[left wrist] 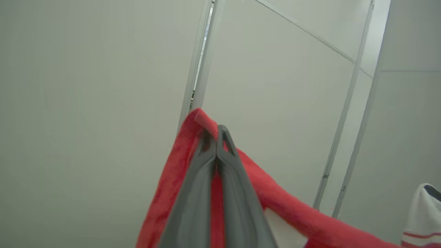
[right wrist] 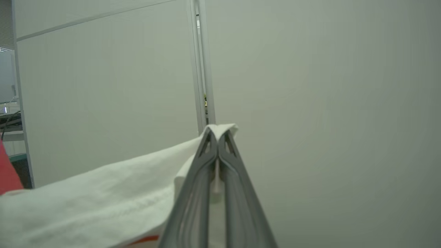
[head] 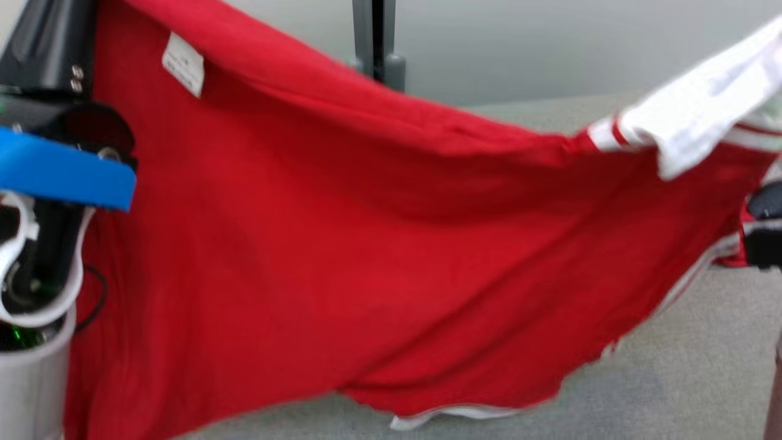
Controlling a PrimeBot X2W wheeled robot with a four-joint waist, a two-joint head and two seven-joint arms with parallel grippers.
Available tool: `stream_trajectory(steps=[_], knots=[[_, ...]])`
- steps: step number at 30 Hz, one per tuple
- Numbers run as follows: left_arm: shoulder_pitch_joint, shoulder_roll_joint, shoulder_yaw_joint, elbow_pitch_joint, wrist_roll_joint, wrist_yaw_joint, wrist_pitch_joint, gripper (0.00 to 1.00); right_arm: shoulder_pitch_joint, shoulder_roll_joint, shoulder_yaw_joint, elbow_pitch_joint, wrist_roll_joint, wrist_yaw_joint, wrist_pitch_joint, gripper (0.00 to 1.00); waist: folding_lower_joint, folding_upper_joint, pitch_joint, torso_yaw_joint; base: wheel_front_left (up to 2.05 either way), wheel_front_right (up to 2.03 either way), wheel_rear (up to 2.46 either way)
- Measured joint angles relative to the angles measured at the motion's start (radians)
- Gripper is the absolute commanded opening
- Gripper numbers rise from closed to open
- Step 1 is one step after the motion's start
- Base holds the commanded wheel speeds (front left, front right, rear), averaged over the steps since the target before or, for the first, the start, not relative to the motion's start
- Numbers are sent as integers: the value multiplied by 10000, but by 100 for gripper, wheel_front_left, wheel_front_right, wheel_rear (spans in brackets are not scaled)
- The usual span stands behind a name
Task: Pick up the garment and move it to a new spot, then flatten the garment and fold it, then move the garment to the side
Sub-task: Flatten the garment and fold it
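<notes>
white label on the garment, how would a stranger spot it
A red garment spreads across the head view. Near its upper left sits the label, a small white rectangle. Unlike the white part at right, red cloth surrounds it.

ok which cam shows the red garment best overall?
Head view: the red garment hangs spread across the frame, with its white label and white striped end visible, if blurred. Left wrist view shows a red edge pinched in the left hand; right wrist view shows white fabric pinched in the right hand.
</notes>
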Motion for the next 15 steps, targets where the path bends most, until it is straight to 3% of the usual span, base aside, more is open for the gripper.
stream_trajectory(steps=[5,9,15], knots=[[-1735,303,-253,1327,435,-88,435,0,-2320,-150,491,1969,-328,2,-130,0,1,0,1005,-230,0,0,0],[-3983,428,-334,2786,955,-40,660,0,-4935,211,786,3870,-589,2,-441,0,3,0,1805,-399,0,0,0],[-6718,278,-734,5124,1942,-136,52,0,-8201,600,855,6462,-1850,2,-1486,0,3,0,2853,-631,0,0,0]])
